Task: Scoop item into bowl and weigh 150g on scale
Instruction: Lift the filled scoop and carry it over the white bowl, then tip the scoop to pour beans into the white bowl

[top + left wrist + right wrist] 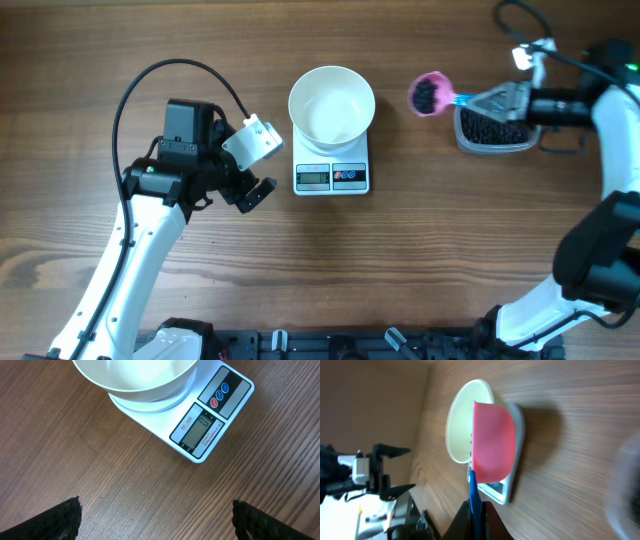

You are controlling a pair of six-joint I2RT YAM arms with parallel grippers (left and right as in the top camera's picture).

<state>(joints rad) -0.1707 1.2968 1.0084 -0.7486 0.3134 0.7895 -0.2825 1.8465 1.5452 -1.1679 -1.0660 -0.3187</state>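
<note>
One pink plastic scoop point(441, 84) of tiny black beans point(425, 97), pinched ahead of right gripper point(480, 100); left gripper point(262, 165) spread wide.

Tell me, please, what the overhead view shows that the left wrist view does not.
Only overhead: the right gripper shut on the pink scoop, loaded with black beans, next to the clear tub of beans. Only left wrist: the display of the scale close up, a 0 showing. Both: the open left gripper, the white bowl standing on the scale, its red and blue buttons, the wooden table.
</note>
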